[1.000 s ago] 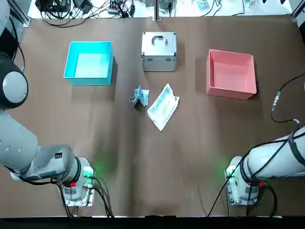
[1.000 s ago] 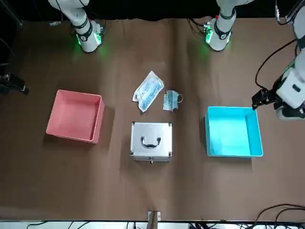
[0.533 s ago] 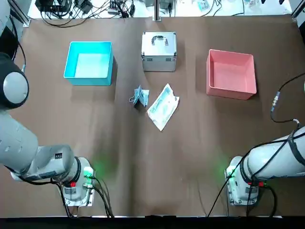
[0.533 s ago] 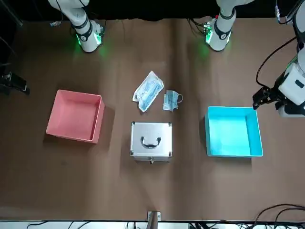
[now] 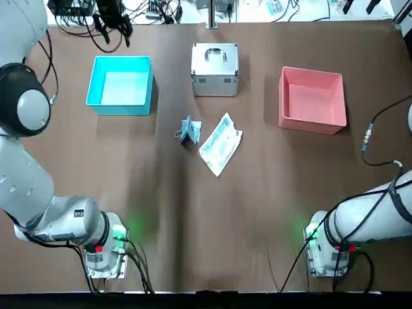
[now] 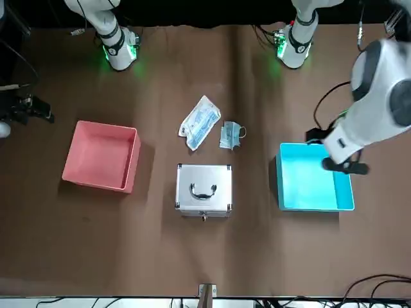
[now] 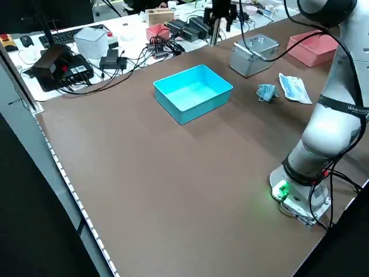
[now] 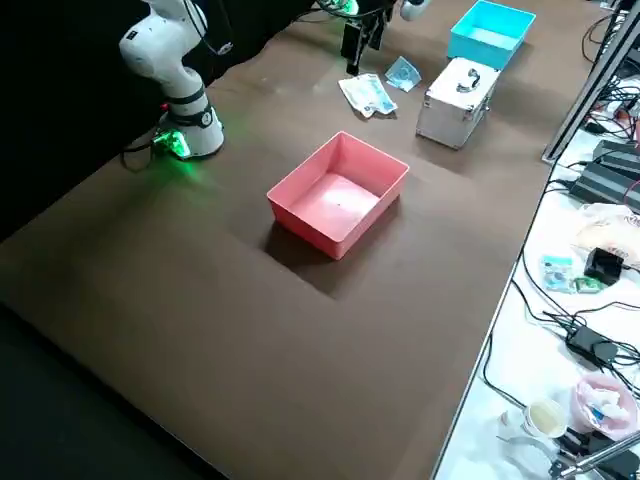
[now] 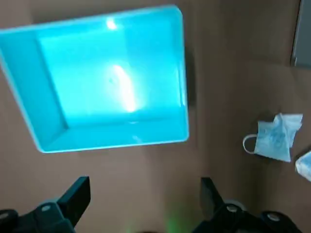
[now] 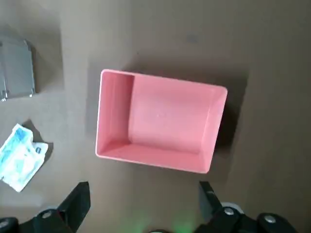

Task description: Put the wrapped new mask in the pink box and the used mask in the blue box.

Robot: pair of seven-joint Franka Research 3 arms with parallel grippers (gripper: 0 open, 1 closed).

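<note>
Both masks lay untouched beside the metal case (image 5: 215,69): used mask (image 5: 189,129), wrapped mask (image 5: 221,143). Left gripper (image 9: 141,194) over blue box (image 5: 121,84) and right gripper (image 10: 143,196) over pink box (image 5: 312,98) were held wide open, empty, presumably for reaching.

left tool (image 9: 143,204) raised, fingers spread, right tool (image 10: 143,204) likewise

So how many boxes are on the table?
3. The blue box sits at the robot's far left, the pink box at its far right, and a silver metal case with a handle stands between them. None looks hidden.
</note>
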